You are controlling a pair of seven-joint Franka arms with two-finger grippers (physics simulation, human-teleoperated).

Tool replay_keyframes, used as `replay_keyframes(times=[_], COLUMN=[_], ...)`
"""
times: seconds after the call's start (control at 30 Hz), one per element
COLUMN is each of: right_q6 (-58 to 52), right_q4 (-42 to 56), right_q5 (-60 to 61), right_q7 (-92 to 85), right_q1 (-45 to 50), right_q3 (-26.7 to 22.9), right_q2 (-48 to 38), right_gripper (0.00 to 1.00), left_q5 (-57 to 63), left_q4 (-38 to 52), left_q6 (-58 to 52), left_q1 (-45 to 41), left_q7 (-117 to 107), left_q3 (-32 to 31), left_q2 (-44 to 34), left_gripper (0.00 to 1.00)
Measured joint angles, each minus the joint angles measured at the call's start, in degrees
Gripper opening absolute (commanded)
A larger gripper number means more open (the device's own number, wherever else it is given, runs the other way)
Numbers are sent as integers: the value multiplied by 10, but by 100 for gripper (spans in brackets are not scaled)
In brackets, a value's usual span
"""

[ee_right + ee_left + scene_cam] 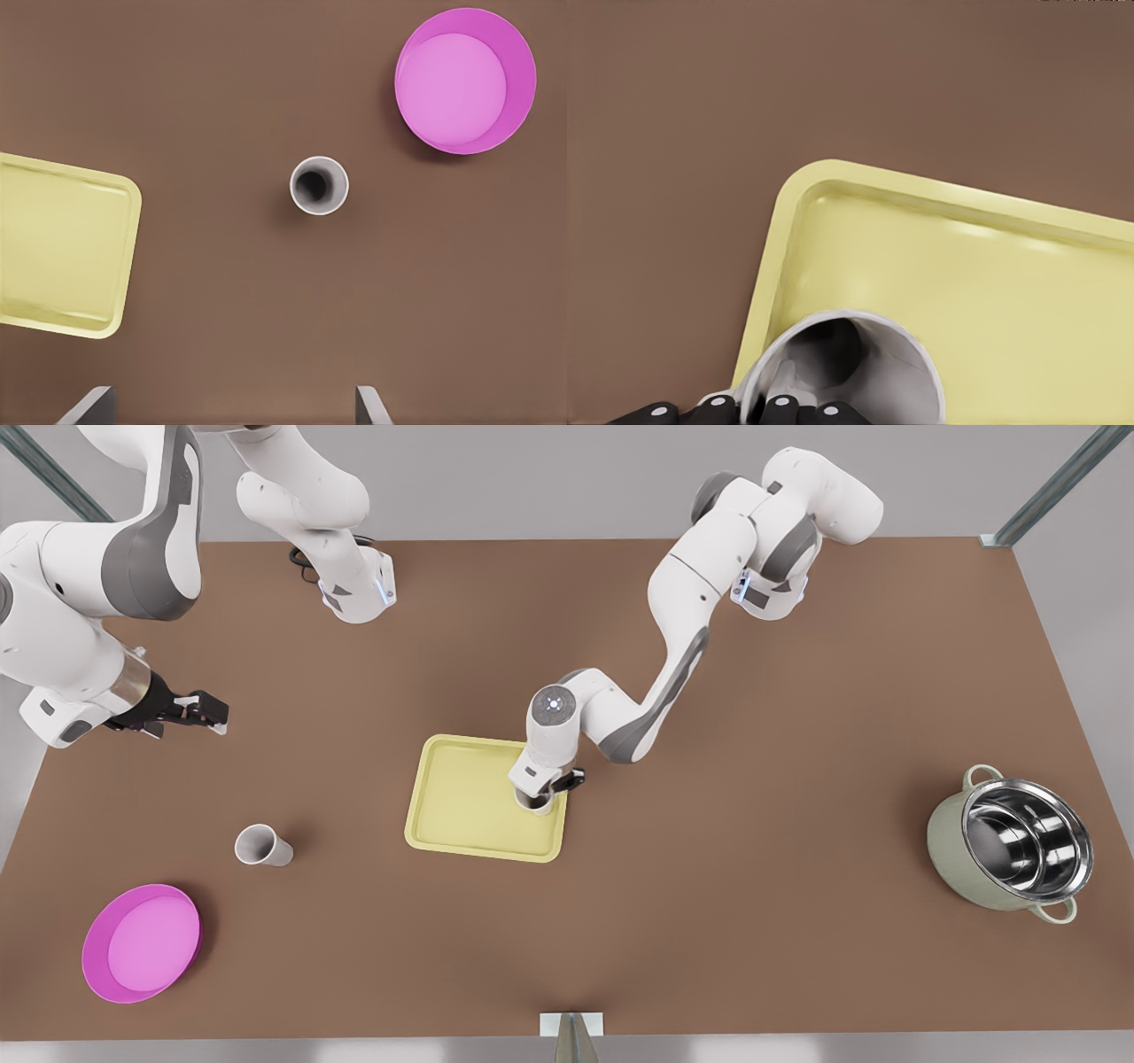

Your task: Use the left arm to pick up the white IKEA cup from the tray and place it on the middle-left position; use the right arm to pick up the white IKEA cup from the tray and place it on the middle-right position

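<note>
Starting at the front view's left, the right gripper [202, 710] hangs above bare table [709, 921] near that edge, its fingers [90, 405] spread apart and holding nothing. Its wrist view looks straight down on the table cup [262, 845], which stands upright and well apart from the pink plate [142, 943] and the tray [461, 797], with open brown surface all round. At the centre, the left gripper [541, 797] sits low over the tray's corner nearest the front view's right. The tray cup [917, 390] stands there, just inside the raised rim. This gripper clamps the cup. Brown table stretches on to the steel pot [948, 850] near the right edge.
</note>
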Motion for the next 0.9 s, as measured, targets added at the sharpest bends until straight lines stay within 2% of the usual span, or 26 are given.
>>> replay_keyframes(times=[0.17, 0.4, 0.5, 0.6, 0.77, 0.9], right_q6=[0, 0, 0, 0, 0, 0], right_q4=[0, 0, 0, 0, 0, 0], right_q5=[0, 0, 0, 0, 0, 0], right_q7=[1, 1, 1, 2, 2, 2], right_q1=[-1, 0, 0, 0, 0, -1], right_q3=[0, 0, 0, 0, 0, 2], right_q2=[0, 0, 0, 0, 3, 4], right_gripper=[100, 100, 100, 100, 100, 100], left_q5=[-1, 2, 1, 0, -2, -1], left_q4=[0, -30, -126, -184, -214, -212], left_q6=[-30, -80, -49, -3, 60, 97], left_q1=[27, 155, 215, 259, 319, 333], left_q7=[-8, 9, 29, 59, 119, 164], left_q3=[1, 4, 3, 3, 1, 2], left_q2=[-42, -97, -130, -139, -135, -124], left_gripper=[12, 13, 13, 14, 14, 15])
